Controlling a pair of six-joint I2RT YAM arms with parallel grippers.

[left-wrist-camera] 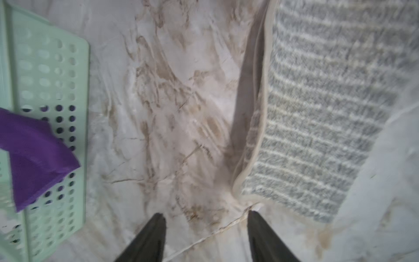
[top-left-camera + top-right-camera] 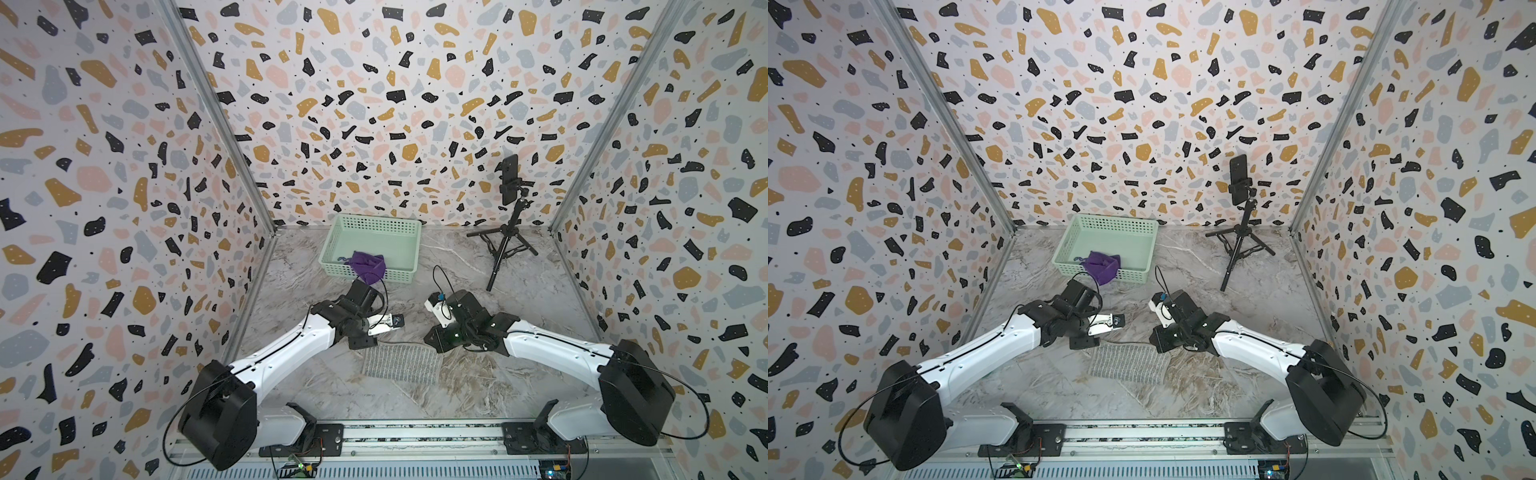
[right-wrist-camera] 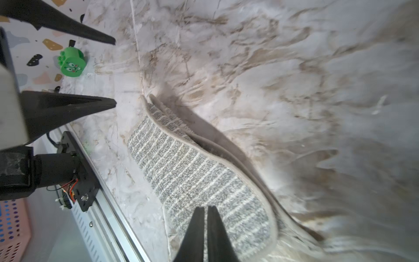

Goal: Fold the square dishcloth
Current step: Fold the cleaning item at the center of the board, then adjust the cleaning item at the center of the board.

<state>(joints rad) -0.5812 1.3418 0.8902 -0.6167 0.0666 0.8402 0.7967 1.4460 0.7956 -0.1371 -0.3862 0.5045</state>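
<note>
Top views: green basket (image 2: 374, 224) centre frame by back wall, purple cloth (image 2: 368, 266) draped over its near rim; phone tripod (image 2: 1241, 245) to its right. Dishcloth (image 2: 401, 361) folded, on marble table (image 2: 478, 390), lower centre, open room in front

Left wrist: left gripper (image 1: 205, 214) jaws apart, empty; dishcloth corner just past one fingertip, basket well off on other side

Right wrist: right gripper (image 3: 206, 207) jaws together, tips over striped top layer, contact unclear; hemmed edges lifted, layers gaping; green toy (image 3: 72, 64) by wall
</note>
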